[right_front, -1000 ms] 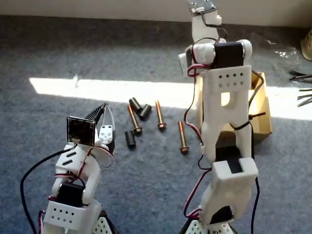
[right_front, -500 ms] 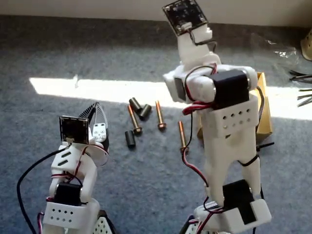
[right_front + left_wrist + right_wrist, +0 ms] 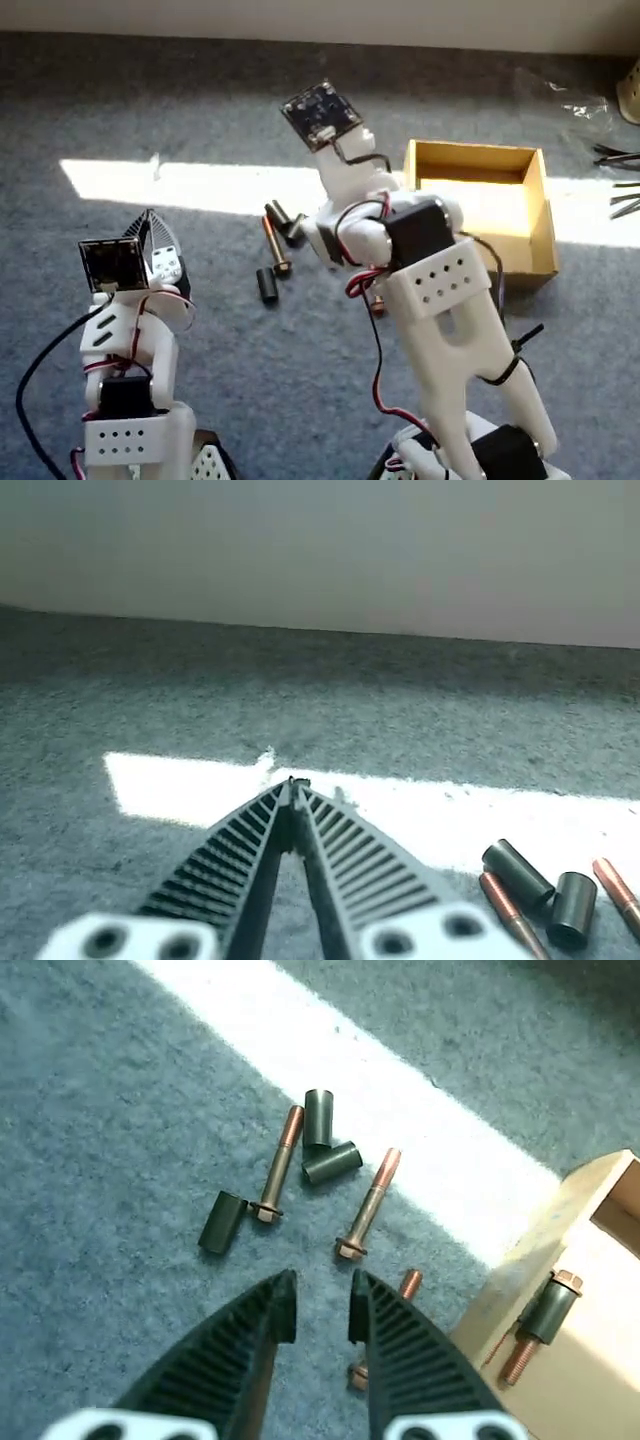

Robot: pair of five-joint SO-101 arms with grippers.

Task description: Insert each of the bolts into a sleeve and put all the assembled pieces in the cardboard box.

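The right pincer (image 3: 322,1295), empty with its jaws a small way apart, hangs over the loose parts. A bolt (image 3: 370,1203) lies just beyond its tips, shaft running roughly far to near with the head at the near end, so the jaws look set to straddle it crosswise. The left pincer (image 3: 292,792), closed on nothing, sits well off to the left, so the right arm is nearer, with the cardboard box (image 3: 520,1250) just to its right.

White plastic arms (image 3: 455,300) with black servos (image 3: 415,232) and red-black cables (image 3: 377,350).
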